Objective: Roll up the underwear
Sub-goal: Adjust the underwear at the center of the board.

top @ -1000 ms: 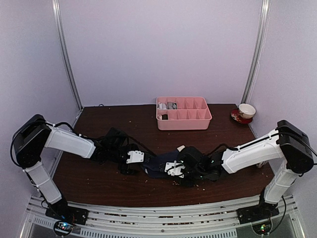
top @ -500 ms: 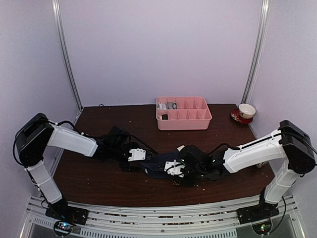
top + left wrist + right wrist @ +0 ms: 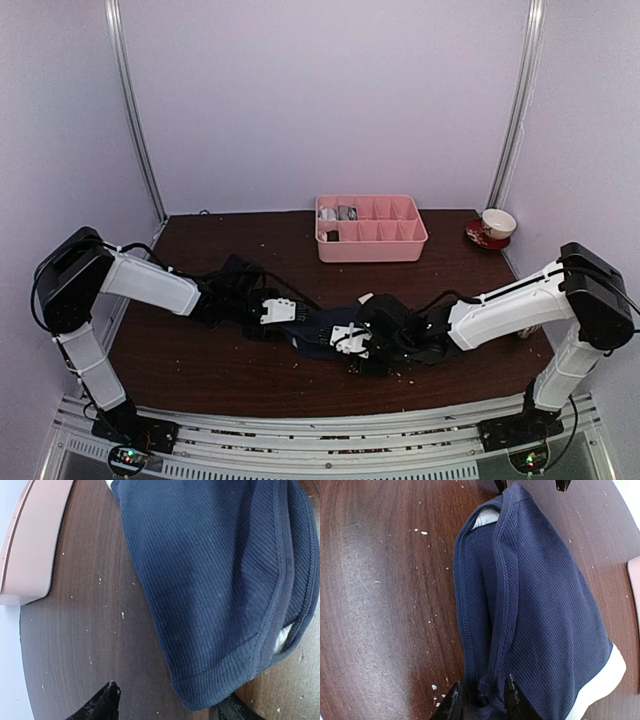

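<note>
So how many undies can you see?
1 for sure: the navy underwear on the table, between the left gripper and right gripper. Small bundles in the pink tray's left compartments might be more, too tiny to tell.

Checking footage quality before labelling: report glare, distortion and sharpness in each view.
Top external view: even, soft light, no harsh shadows, dark wooden table sharp. Left wrist view: navy ribbed cloth underwear crisp, knit visible; pink compartment tray edge bowed by lens distortion. Right wrist view: pale glare sheen on the table at left; cream-white waistband nearly blown out.
</note>
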